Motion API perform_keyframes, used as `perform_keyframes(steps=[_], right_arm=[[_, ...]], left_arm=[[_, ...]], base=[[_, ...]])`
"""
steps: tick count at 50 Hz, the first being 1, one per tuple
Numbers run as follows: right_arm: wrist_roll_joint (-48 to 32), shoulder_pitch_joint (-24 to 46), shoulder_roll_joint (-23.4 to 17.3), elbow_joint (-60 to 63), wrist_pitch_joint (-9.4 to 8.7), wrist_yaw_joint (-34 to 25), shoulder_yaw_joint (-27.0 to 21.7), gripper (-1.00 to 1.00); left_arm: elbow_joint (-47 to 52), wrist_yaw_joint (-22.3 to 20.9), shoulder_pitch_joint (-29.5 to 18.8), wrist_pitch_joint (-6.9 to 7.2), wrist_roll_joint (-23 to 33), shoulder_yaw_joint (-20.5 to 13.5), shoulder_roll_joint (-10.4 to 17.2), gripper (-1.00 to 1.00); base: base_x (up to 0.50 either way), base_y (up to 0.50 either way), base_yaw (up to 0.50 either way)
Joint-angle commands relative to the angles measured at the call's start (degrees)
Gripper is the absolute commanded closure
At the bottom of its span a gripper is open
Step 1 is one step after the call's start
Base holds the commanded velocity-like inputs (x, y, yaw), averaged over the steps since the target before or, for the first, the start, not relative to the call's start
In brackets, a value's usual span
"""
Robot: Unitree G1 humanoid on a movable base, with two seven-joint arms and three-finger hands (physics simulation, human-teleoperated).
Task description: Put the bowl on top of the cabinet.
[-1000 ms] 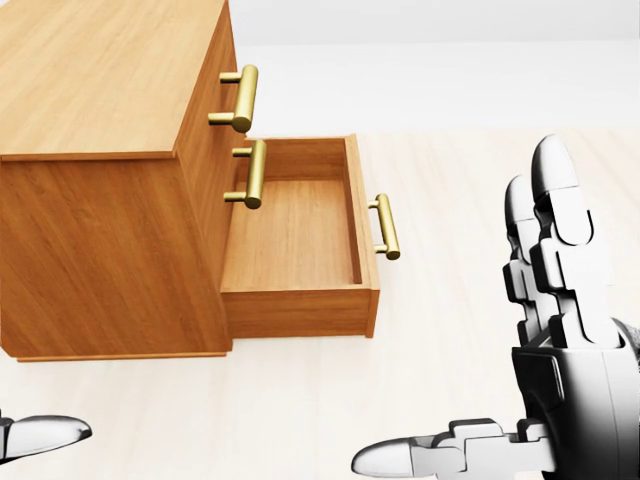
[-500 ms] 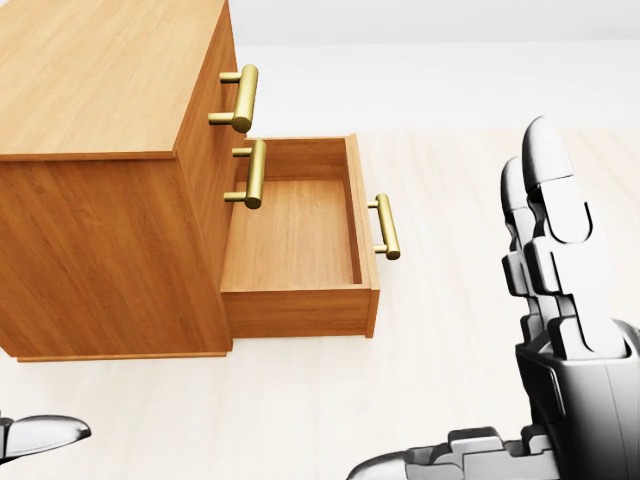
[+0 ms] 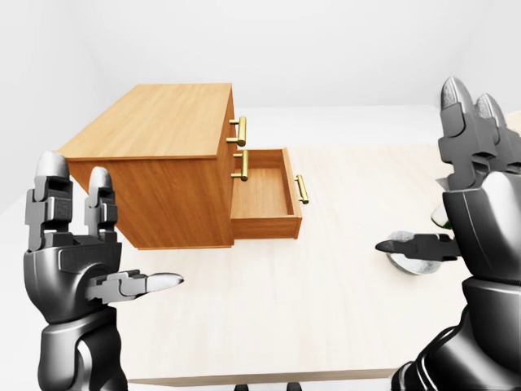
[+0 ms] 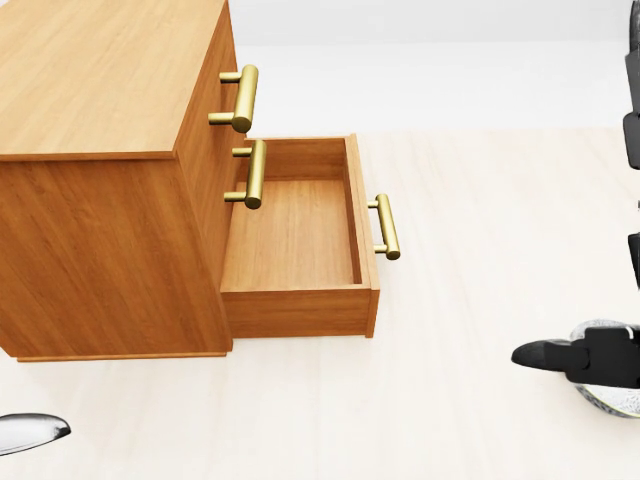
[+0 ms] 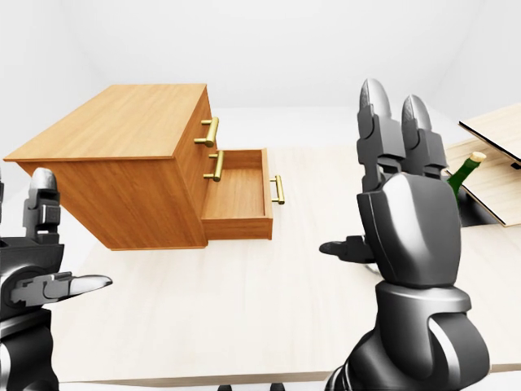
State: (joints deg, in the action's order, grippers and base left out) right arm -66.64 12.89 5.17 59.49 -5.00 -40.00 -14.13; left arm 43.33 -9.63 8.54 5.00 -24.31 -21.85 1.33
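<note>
Bare table stretches between bowl and cabinet, whose open drawer juts out.

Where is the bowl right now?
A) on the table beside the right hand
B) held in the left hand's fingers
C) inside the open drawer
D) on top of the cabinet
A: the bowl rests on the table, partly hidden by the thumb of the open right hand; nothing lies in the open drawer or on the cabinet.
</note>
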Motion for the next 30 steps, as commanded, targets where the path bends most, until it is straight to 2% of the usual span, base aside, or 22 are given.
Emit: perform_keyframes(steps=[1,8,13,20,23,30], right_arm=[[-12.1,2.6,-6.9,0.5,0.00,0.0,-5.6,-1.00],[-9.7,-0.4,-9.0,0.5,0.00,0.0,-10.6,-1.00],[-1.5,-7.2,-8.0,0.5,0.00,0.0,-14.4,-1.00],[3.5,-14.3,-9.4,0.5,0.00,0.0,-17.3,-1.00],[7.0,-20.4,-7.8,0.5,0.00,0.0,-17.5,-1.00],[10.7,-24.2,-7.0,0.5,0.00,0.0,-20.2,-1.00]], left_arm=[[0.7,0.4,-0.2,0.00,-0.4,-0.4,0.1,-1.00],[0.6,0.5,-0.2,0.00,-0.2,-0.4,0.2,-1.00],[0.4,0.6,-0.6,0.00,-0.7,-0.9,0.3,-1.00],[-0.5,0.8,-0.9,0.00,-0.4,-0.5,0.5,-1.00],[0.1,0.8,-0.6,0.00,-0.5,-0.6,0.5,-1.00],[0.6,0.7,-0.3,0.00,-0.5,-0.7,0.3,-1.00]], base=[[0.00,0.00,0.00],[0.00,0.00,0.00],[0.00,0.00,0.00],[0.00,0.00,0.00],[0.00,0.00,0.00],[0.00,0.00,0.00]])
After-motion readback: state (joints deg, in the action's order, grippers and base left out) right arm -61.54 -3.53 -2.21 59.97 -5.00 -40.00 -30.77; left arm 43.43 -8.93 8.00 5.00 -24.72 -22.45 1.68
